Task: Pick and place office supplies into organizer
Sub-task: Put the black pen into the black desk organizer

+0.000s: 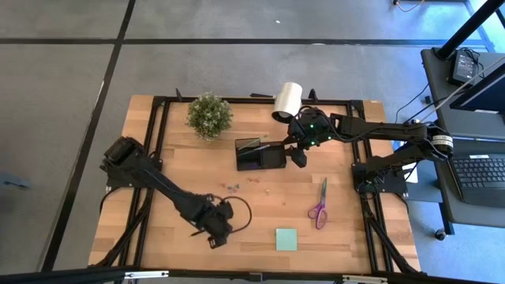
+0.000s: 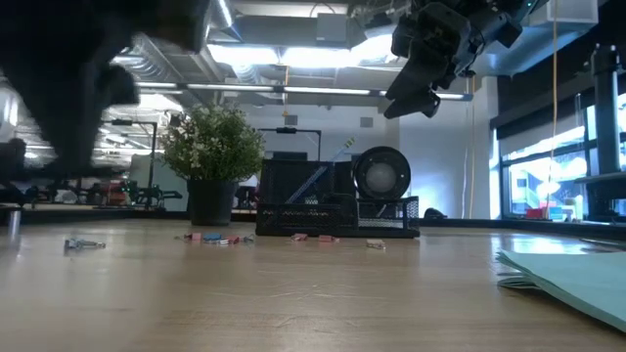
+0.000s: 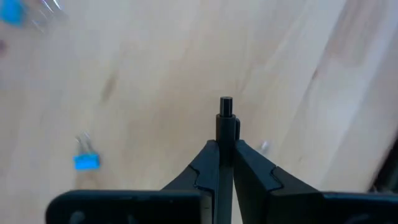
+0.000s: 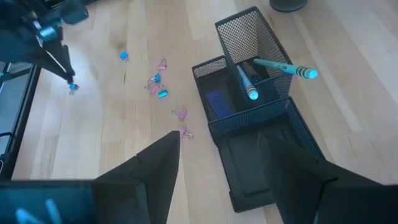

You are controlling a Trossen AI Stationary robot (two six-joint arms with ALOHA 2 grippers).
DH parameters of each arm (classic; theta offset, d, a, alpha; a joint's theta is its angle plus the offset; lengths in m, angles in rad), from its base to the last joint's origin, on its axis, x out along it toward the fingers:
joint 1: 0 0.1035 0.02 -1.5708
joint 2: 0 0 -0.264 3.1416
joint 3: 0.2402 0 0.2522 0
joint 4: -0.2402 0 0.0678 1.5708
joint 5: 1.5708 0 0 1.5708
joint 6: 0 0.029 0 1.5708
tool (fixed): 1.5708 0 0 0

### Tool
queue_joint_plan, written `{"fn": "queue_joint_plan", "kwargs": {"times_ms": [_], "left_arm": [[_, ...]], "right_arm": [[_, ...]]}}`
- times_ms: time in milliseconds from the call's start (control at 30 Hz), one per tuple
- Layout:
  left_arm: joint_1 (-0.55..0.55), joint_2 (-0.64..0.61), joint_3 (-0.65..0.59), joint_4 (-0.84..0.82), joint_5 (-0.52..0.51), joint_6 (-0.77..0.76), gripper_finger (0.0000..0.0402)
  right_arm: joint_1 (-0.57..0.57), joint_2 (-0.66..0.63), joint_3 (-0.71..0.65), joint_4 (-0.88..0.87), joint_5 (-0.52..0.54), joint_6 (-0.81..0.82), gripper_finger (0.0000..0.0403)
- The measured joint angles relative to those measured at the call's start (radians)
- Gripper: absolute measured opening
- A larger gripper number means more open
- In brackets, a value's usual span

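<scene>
Near the table's front, left hand [image 3: 226,146] pinched shut on black pen [image 3: 226,118] — blue clip [image 3: 86,160] beside it.

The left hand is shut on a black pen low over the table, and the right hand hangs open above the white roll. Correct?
Not quite: in the high view the right hand hangs open beside the organizer, not over the white roll. The left hand is indeed shut on a black pen.

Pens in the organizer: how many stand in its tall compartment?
2. Both pens lean in the tall mesh compartment of the organizer; others may be hidden.
</scene>
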State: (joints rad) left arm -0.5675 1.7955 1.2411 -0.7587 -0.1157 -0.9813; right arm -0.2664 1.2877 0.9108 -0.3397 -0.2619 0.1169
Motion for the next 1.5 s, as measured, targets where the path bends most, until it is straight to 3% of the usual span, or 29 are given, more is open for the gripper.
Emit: {"fn": "queue_joint_plan", "kwargs": {"times_ms": [300,433,600,867,1200,1500], "left_arm": [[0.149,-0.204,0.002,0.004,-0.162,0.161,0.0027],[0.257,-0.283,0.002,0.039,-0.248,0.313,0.0027],[0.403,-0.334,0.002,0.221,-0.261,0.586,0.0027],[0.589,-0.332,0.003,0.514,-0.131,0.943,0.0027],[0.729,-0.274,0.003,0.581,-0.013,1.039,0.0028],[0.77,-0.162,0.003,0.583,0.03,1.045,0.0028]], "right_arm": [[0.0,0.0,0.0,0.0,0.0,0.005,0.0219],[0.0,0.0,0.0,0.001,0.0,0.005,0.0219],[0.0,0.0,0.0,0.008,0.0,0.008,0.0219],[0.0,0.0,0.0,0.008,0.0,0.011,0.0219],[0.0,0.0,0.0,0.008,0.03,0.012,0.0219],[-0.001,0.0,0.0,0.005,0.038,0.012,0.0219]]}}
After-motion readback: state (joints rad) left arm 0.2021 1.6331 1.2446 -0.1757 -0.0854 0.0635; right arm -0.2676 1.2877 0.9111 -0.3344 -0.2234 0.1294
